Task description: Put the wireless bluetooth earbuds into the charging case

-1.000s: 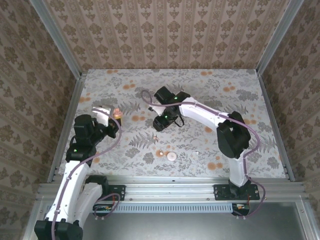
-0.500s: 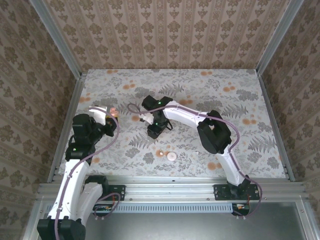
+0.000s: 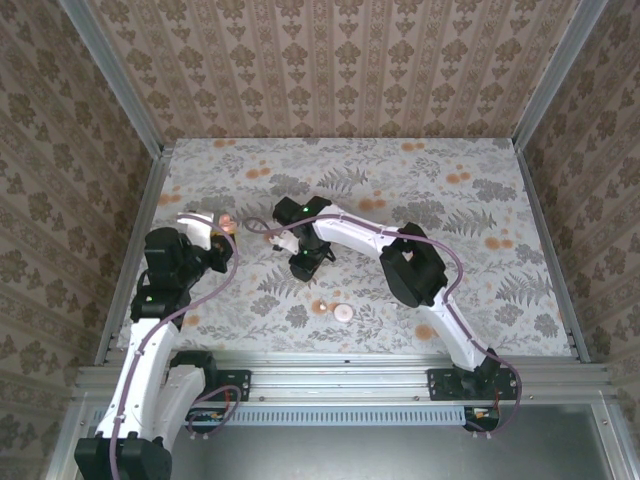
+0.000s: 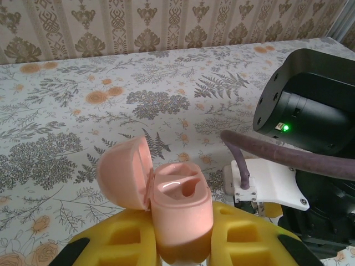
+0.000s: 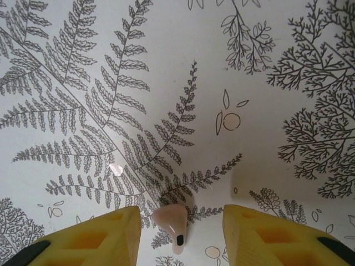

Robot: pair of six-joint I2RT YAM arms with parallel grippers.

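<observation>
My left gripper (image 4: 180,241) is shut on the salmon-pink charging case (image 4: 182,208), held upright with its lid (image 4: 125,172) swung open to the left and both sockets bare. In the top view the case (image 3: 228,221) sits at the left gripper (image 3: 220,232), left of centre. My right gripper (image 5: 182,213) is open, pointing down at the table, with a pale pink earbud (image 5: 172,219) lying between its yellow fingers (image 5: 119,233) and touching neither. From above, the right gripper (image 3: 300,264) hangs just right of the left one.
A pale roundish piece (image 3: 343,312) lies on the floral table (image 3: 470,220) near the front edge, beside an orange spot (image 3: 321,307). The right arm's black wrist (image 4: 310,105) and purple cable (image 4: 288,158) stand close on the right of the case. Patterned walls close in the table.
The right arm has swung left and a little nearer, bringing its gripper close to the left one. The left gripper has barely moved and keeps the case.
</observation>
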